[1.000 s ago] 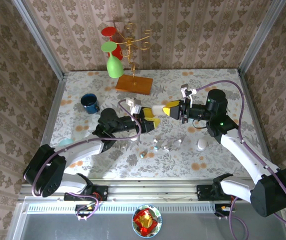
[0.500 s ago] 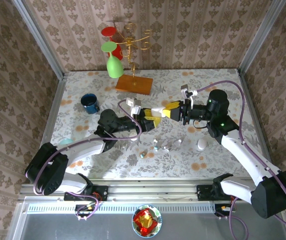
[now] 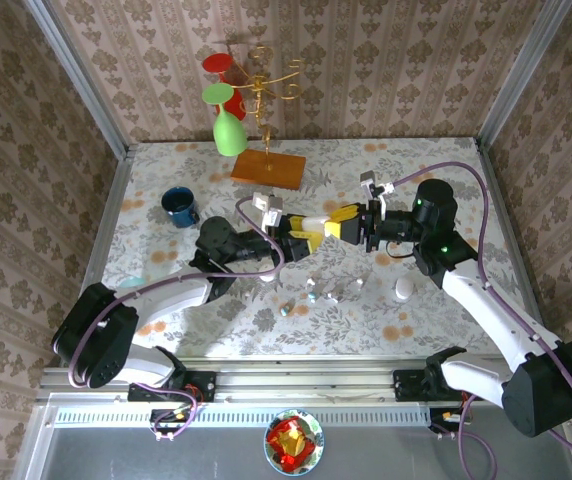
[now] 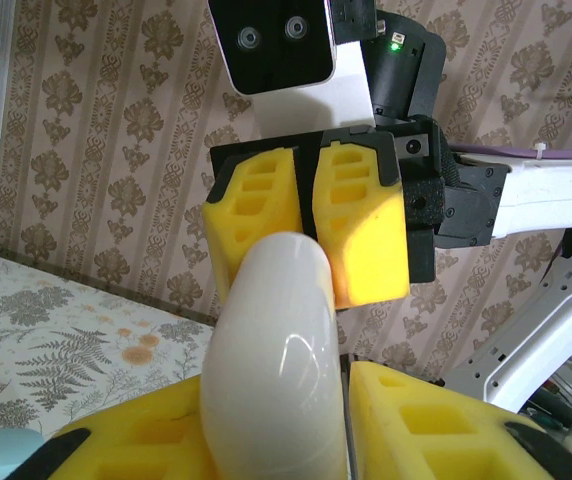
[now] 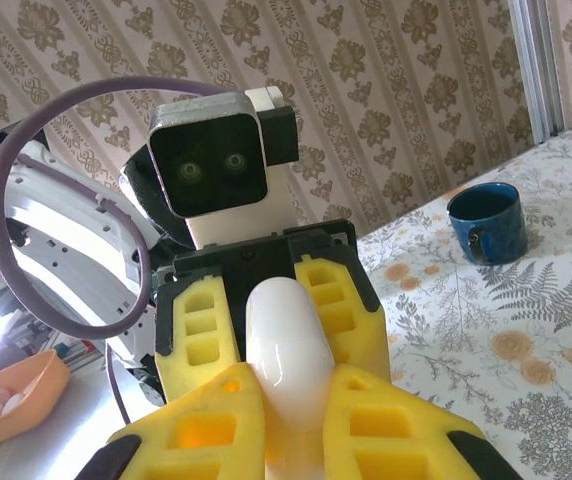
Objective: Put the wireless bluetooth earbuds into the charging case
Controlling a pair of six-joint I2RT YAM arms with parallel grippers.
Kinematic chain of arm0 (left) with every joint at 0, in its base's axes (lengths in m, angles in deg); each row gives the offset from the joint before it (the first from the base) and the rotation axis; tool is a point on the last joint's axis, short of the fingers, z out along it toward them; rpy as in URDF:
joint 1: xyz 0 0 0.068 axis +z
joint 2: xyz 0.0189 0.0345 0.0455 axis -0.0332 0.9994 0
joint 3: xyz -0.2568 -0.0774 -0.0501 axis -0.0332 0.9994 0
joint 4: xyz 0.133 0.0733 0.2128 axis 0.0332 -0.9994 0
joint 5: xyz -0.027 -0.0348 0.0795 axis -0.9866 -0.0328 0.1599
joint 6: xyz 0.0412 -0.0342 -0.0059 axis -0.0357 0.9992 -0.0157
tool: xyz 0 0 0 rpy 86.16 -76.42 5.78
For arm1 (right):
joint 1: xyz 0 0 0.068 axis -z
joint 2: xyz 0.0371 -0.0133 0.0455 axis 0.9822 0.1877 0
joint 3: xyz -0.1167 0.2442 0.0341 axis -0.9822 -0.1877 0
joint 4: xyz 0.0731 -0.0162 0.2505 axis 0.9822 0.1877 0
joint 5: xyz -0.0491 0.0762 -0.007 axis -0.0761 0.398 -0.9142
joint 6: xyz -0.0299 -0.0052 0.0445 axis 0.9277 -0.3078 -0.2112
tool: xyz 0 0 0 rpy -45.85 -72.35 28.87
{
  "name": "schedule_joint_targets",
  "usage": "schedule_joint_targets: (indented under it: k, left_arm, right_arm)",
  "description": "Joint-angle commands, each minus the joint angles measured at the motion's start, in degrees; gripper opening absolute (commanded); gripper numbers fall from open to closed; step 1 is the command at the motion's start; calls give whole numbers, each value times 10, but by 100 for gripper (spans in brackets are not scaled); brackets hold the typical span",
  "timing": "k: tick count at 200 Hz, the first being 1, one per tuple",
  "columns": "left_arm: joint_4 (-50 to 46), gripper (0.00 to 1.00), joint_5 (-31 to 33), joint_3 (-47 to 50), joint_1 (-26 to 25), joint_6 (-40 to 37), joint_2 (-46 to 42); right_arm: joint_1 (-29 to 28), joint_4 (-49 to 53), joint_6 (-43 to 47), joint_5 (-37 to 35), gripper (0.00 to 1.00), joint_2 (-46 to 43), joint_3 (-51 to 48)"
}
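A smooth white charging case (image 3: 313, 220) hangs in mid-air above the table's middle, gripped from the right. My left gripper (image 3: 303, 233) is part open around it from the left; its yellow fingers (image 4: 436, 420) flank the case (image 4: 271, 350) in the left wrist view. From the right, my right gripper (image 3: 339, 222) is shut on the other end, with the case (image 5: 281, 330) wedged between its pads (image 5: 416, 430). Several tiny white earbuds (image 3: 331, 292) lie on the table below, and one pale teal bud (image 3: 286, 309) lies nearer the front.
A second white pebble-like case (image 3: 403, 290) lies right of the buds. A blue mug (image 3: 179, 206) stands at the left. At the back is a gold stand (image 3: 258, 95) on a wooden base, holding green and red glasses. A pale teal object (image 3: 131, 285) lies by the left arm.
My left gripper has partly closed around the case that the right gripper was holding out. Both grippers have drawn slightly closer together.
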Motion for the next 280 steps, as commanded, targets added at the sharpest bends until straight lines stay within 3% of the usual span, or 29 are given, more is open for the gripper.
schedule_joint_targets:
  k: [1,46,52,61,69,130,154,188,227,280]
  left_arm:
    - [31,33,-22,-23,-4,4,-1]
    - [23,18,-28,-16,-5,-4,-4]
    - [22,20,-28,-15,-5,-4,-4]
    - [23,33,-25,-14,-5,-8,-6]
    - [23,37,-22,-12,-5,-11,-6]
    - [52,36,-3,16,14,12,-13]
    - [35,41,7,26,18,-1,-23]
    - [16,34,-9,22,18,-17,-27]
    - [13,39,-13,20,14,-25,-27]
    - [16,17,-13,20,15,-25,-31]
  right_arm:
    - [-2,12,17,-4,13,-2,-4]
    - [-1,7,13,-12,13,-3,-6]
    - [-2,4,9,-14,13,-4,-6]
    - [-2,-3,6,-15,13,-4,-6]
    - [-2,-5,3,-15,13,-4,-6]
    - [-2,-19,-6,-21,12,-7,-15]
    - [-2,-21,-12,-22,12,-5,-14]
    - [-3,-29,-21,-18,12,0,-14]
    - [-8,-39,-28,-16,12,2,-12]
    - [-15,-17,-10,-10,12,9,-5]
